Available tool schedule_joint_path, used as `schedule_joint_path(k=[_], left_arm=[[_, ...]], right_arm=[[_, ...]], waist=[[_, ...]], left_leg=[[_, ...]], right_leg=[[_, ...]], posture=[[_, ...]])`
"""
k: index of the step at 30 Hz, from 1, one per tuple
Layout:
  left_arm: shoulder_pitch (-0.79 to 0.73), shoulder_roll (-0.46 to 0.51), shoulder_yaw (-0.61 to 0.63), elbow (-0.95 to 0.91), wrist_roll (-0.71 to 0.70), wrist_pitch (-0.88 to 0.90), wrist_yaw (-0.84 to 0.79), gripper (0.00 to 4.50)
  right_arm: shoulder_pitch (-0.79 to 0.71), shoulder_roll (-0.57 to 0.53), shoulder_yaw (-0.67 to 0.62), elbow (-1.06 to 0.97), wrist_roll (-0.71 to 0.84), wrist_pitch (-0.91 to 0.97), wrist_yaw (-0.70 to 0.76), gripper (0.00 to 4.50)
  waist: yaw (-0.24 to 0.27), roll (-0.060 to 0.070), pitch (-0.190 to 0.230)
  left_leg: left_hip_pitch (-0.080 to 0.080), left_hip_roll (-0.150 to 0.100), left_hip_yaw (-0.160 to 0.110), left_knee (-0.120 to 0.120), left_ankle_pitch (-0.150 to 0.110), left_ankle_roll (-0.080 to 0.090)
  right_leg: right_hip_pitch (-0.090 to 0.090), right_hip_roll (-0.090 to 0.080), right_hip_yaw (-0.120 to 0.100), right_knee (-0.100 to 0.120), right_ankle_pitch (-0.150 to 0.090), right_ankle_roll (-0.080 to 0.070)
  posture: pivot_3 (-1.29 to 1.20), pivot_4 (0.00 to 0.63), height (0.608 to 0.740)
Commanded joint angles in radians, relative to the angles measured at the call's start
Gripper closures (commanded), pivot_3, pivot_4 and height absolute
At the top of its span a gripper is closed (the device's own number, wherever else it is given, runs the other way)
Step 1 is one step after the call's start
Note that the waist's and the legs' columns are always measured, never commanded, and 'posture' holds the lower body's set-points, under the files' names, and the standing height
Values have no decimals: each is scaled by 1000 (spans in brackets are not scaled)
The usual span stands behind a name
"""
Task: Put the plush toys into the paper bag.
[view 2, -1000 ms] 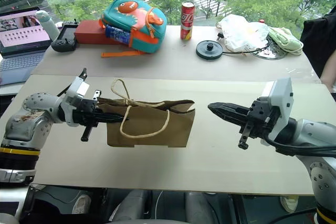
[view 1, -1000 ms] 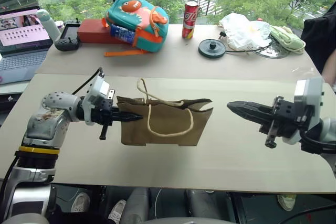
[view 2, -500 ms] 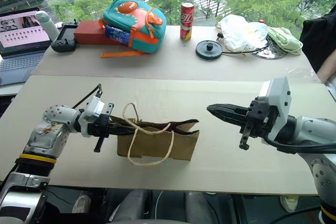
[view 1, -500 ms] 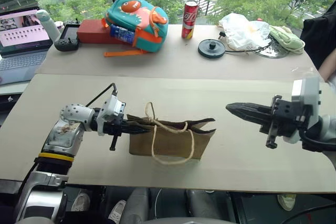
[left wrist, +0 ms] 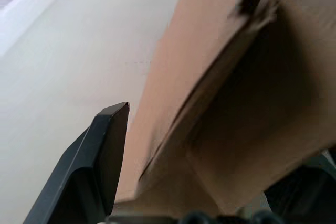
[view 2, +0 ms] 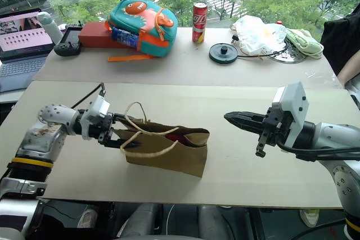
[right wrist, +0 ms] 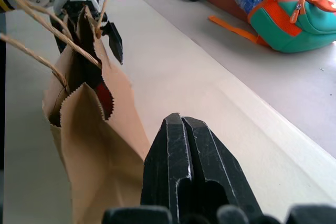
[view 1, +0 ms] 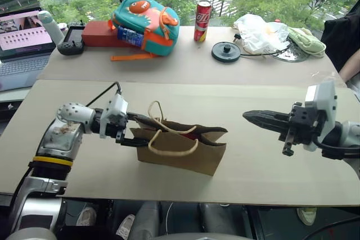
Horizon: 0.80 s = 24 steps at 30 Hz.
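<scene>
The brown paper bag [view 1: 185, 153] stands on the near table with its mouth up and its cord handles [view 1: 163, 139] flopped over the rim. Something red, a plush toy [view 1: 192, 135], shows inside the mouth, also visible as a red patch [right wrist: 105, 98] in the right wrist view. My left gripper [view 1: 140, 131] is at the bag's left end, open, one finger on each side of the paper edge. In the left wrist view one black finger [left wrist: 105, 156] stands beside the brown paper [left wrist: 247, 129]. My right gripper [view 1: 247, 116] hovers shut to the bag's right, pointing at it, apart from it.
On the far table lie a teal and orange backpack [view 1: 147, 18], a red can [view 1: 202, 21], a black round disc [view 1: 226, 51], a white plastic bag [view 1: 260, 32], a controller [view 1: 72, 41] and a laptop [view 1: 19, 40]. A person's arm [view 1: 350, 66] is at the right edge.
The bag, held up flat by my shut left gripper a second ago, has come down onto the table. My left gripper has opened. The right gripper has stayed put.
</scene>
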Motion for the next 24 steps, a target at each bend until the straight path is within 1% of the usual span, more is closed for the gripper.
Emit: schedule_joint_path(k=[1, 2, 4, 6, 9, 14, 24], left_arm=[[-35, 143, 108, -125, -140, 224, -28, 905], [-32, 160, 114, -139, -156, 252, -28, 905], [-25, 226, 136, -145, -188, 325, -50, 905], [-31, 286, 161, -115, -212, 387, -70, 905], [-21, 327, 177, -68, -190, 366, -73, 905], [-5, 329, 192, -50, -194, 372, -54, 905], [32, 315, 205, -72, -205, 363, -21, 905]], right_arm=[[-31, -30, -28, -17, 22, -15, 16, 4500], [-32, -32, -25, -19, 23, -15, 17, 4500], [-34, -42, -18, -20, 18, -19, 25, 4500], [-32, -57, -16, -29, 14, -17, 37, 4500], [-19, -80, -31, -66, 42, 5, 46, 4500], [-12, -99, -58, -102, 103, 31, 37, 4500], [-32, -110, -37, -74, 103, 21, 46, 4500]], waist=[[-5, -1, 1], [-5, 0, 1], [-1, 0, 1], [2, 0, 1], [2, 0, 1], [3, 0, 1], [3, -1, 1]], left_leg=[[0, 1, 0, 0, 0, 0], [1, 1, 0, -1, 0, 0], [3, 0, 1, -2, 0, 0], [3, 0, 1, -1, 0, 0], [2, 0, 1, -1, 0, 0], [2, 1, 1, -1, 0, 0], [2, 1, 1, -1, 0, 0]], right_leg=[[0, 1, 0, 0, -1, 1], [0, 1, 0, 0, -1, 2], [1, 0, 0, 0, -3, 3], [1, 0, 0, 0, -3, 3], [1, 0, 0, 0, -3, 3], [1, 0, -1, 0, -4, 2], [1, 0, 0, 0, -4, 2]], posture=[[0, 150, 739], [0, 150, 739], [0, 150, 739], [0, 150, 739], [0, 150, 739], [0, 150, 739], [0, 150, 739]])
